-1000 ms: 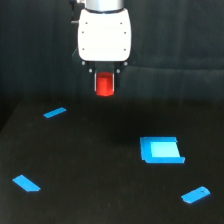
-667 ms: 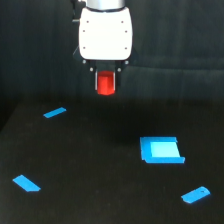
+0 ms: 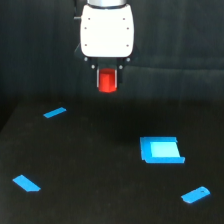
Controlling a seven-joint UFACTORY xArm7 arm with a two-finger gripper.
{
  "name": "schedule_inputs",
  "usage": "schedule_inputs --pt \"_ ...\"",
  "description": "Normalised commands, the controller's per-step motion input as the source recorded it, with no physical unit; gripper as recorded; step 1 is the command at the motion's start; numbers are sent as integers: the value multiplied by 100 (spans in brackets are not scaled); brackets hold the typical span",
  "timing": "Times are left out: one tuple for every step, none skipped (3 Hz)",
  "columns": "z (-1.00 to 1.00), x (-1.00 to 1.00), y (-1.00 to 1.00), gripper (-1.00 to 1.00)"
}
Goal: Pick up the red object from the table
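The red object is a small bright red-orange block held between my gripper's two fingers. My gripper hangs from the white arm head at the top middle of the exterior view and is shut on the block. The block is well above the black table, with nothing under it touching it. Its top part is hidden between the fingers.
Several flat blue pieces lie on the table: a small strip at the exterior view's left, another at the lower left, a larger square tray-like piece at the right, and a small piece at the lower right.
My gripper has risen a little with the red block in it. The blue pieces have not moved.
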Motion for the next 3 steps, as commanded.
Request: schedule_inputs --pt "21 -9 6 -87" --pt "19 11 0 -91" --pt "28 11 -2 -80"
